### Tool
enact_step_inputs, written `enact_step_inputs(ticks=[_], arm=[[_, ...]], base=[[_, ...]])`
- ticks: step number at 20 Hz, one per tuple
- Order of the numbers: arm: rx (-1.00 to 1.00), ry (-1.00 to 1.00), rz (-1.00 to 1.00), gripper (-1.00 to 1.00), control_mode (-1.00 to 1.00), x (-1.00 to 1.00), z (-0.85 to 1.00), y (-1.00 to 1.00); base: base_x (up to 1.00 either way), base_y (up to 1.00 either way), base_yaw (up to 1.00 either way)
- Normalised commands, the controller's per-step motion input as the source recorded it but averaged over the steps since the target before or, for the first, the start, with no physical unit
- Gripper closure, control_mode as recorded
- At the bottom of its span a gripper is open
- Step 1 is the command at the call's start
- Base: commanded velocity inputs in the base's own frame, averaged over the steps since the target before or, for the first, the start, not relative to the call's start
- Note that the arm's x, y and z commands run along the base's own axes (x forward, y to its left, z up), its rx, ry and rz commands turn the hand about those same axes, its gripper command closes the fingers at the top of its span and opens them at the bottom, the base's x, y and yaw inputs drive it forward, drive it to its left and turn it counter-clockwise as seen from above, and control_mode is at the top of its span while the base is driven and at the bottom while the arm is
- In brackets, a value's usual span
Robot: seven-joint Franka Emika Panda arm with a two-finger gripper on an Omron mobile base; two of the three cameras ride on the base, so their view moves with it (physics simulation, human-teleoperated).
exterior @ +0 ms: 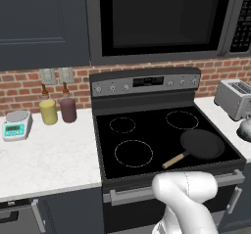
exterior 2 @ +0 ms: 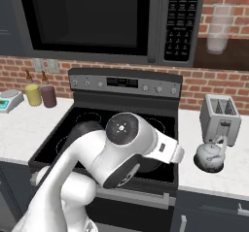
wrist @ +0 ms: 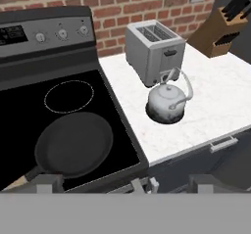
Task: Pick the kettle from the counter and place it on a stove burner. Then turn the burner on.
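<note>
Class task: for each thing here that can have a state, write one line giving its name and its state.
Small silvery-grey kettle: upright, lid on, on the white stone counter before the toaster.
Flat black frying pan: empty, on the front right burner.
Large white-ringed front left burner: bare.
Silver two-slot toaster: slots empty.
Two-finger gripper: open, holding nothing.

The kettle (exterior 2: pixel 210 157) sits on the white counter (exterior 2: pixel 233 170) just before the toaster (exterior 2: pixel 220 118), right of the stove.
</note>
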Motion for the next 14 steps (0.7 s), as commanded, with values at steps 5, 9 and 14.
enact_step_inputs(ticks=[5,9,14], arm=[[0.00,-0.01,-0.06,-1.00,-1.00,0.00,0.00,-1.00],[0.00,0.00,-0.05,-1.00,-1.00,0.12,0.00,-1.00],[0.10,0.03,0.07,-1.00,-1.00,0.64,-0.13,-1.00]], base=[[0.00,0.00,0.00],[0.00,0.00,0.00],[0.00,0.00,0.00]])
